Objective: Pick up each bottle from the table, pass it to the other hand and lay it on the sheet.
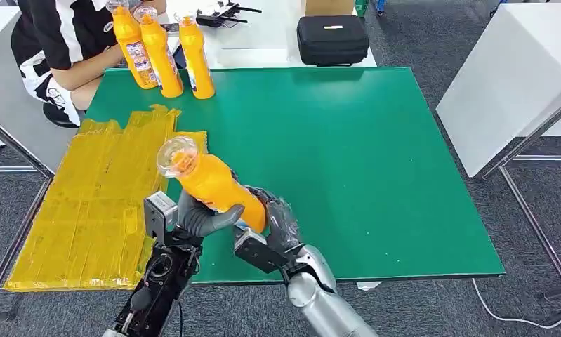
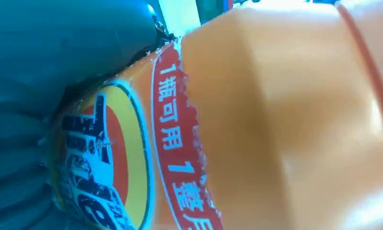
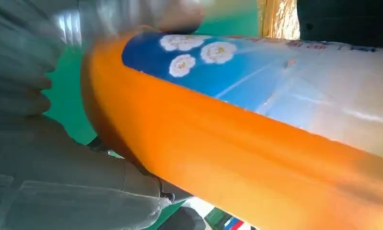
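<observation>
An orange bottle (image 1: 210,184) with a clear cap hangs tilted over the near edge of the green table (image 1: 347,161), cap toward the yellow sheet (image 1: 88,210). My left hand (image 1: 196,219) wraps its thumb around the bottle's lower body, and my right hand (image 1: 276,223) grips its base from the other side. The left wrist view has the bottle's label (image 2: 112,163) against my left hand (image 2: 31,76). The right wrist view has the orange body (image 3: 227,148) lying across my right hand (image 3: 50,167). Three more orange bottles (image 1: 159,55) stand upright at the table's far left corner.
A person (image 1: 67,42) sits behind the far left corner, an arm close to the standing bottles. A black case (image 1: 331,38) lies on the white table beyond. Another white table (image 1: 509,84) stands to the right, with grey carpet around.
</observation>
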